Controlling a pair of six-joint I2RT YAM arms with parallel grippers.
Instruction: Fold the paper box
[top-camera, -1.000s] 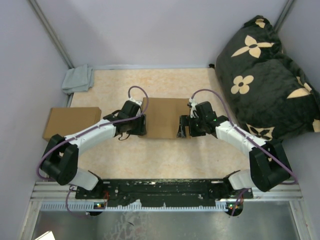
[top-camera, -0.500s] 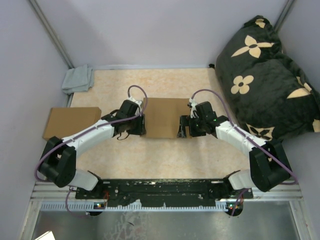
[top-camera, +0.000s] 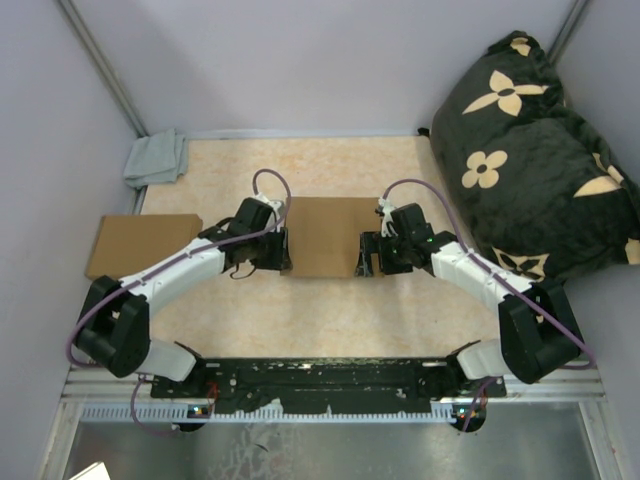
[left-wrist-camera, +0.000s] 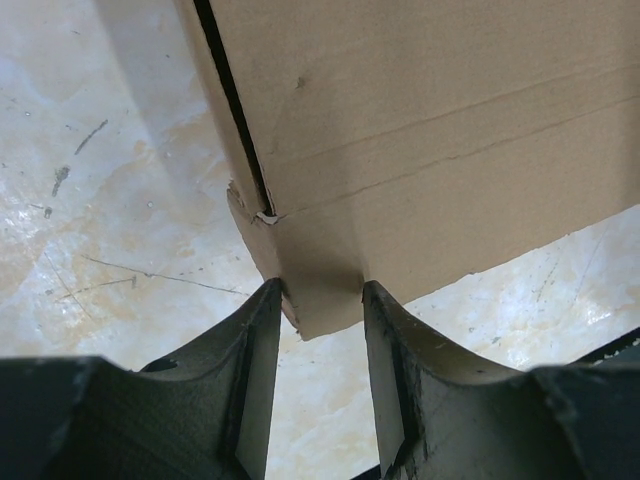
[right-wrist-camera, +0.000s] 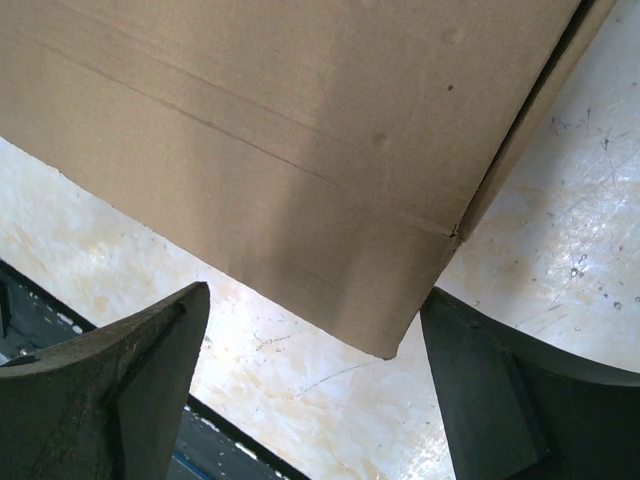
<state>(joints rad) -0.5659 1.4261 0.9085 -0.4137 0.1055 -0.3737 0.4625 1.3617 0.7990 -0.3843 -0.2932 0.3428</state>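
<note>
The paper box (top-camera: 322, 235) lies low on the surface (top-camera: 330, 310), and everything else is best placed from it. The left tool (left-wrist-camera: 322, 300) is at its near-left corner and the right tool (right-wrist-camera: 312, 295) at its near-right corner. A second flat cardboard (top-camera: 140, 243) lies well apart to its left, a grey cloth (top-camera: 157, 157) sits off its far-left, and a dark flowered cushion (top-camera: 530, 150) is to its right. The left tool pinches the box's protruding corner piece, with cardboard filling the gap between both fingers (left-wrist-camera: 255, 340). The right tool stands spread wide, its fingers either side of the other corner and touching nothing. The step in hand looks like securing both near corners so that a wall can be seated. To do it well, the left grip should take only the corner piece and not crush the crease above it. The right tool should close squarely on its corner before either arm lifts or pushes. Both should then move together, so the box neither twists nor slides.
</note>
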